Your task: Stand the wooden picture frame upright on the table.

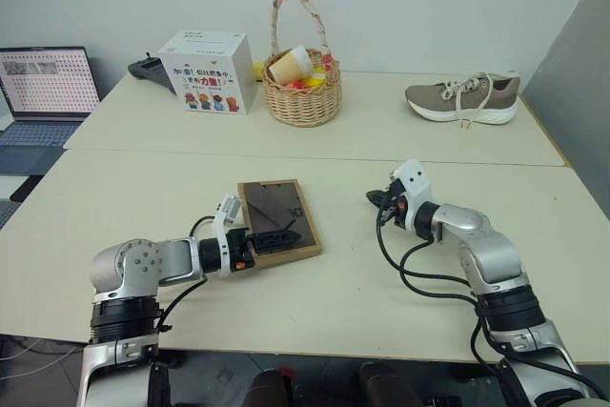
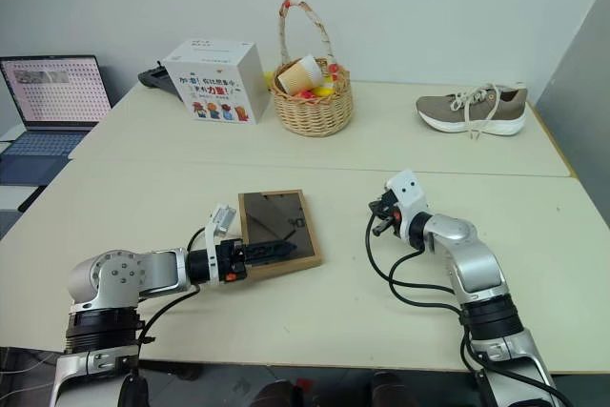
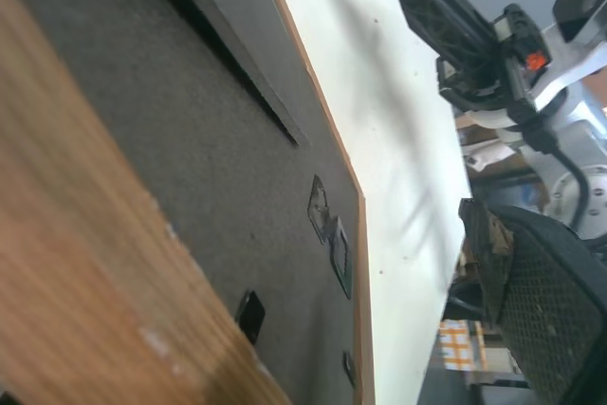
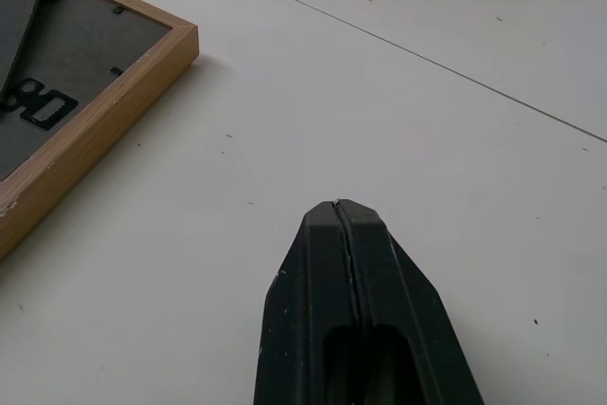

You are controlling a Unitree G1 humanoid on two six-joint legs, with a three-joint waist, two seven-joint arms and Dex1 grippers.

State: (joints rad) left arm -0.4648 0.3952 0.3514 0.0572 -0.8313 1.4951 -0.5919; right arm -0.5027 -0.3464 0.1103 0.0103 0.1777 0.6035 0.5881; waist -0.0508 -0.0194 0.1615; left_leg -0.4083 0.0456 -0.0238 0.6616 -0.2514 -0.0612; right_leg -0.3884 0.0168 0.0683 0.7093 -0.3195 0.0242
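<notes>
I have the wooden picture frame (image 1: 278, 222) lying flat, back side up, on the table (image 1: 143, 197), the nearer of the two pale tables, with its dark panel and black fold-out stand facing the ceiling. My left gripper (image 1: 276, 236) sits at the frame's near left corner with its fingers spread wide; one black finger lies over the dark panel, and from the left wrist view the wood border and panel run right under the camera, but I cannot tell whether the fingers actually pinch the frame's edge. To the right of the frame, apart from it with bare tabletop between, my right gripper (image 1: 376, 199) hangs just above the table with its two fingers (image 4: 356, 310) pressed fully together and nothing between them; in its wrist view the frame's corner is off to one side. Beyond the frame, past the seam, the farther table carries a wicker basket (image 1: 302, 92) almost straight behind it, a white printed box (image 1: 210, 71) behind and left, a shoe (image 1: 464, 98) behind and right, and a laptop (image 1: 43, 92) far off to the frame's left.
</notes>
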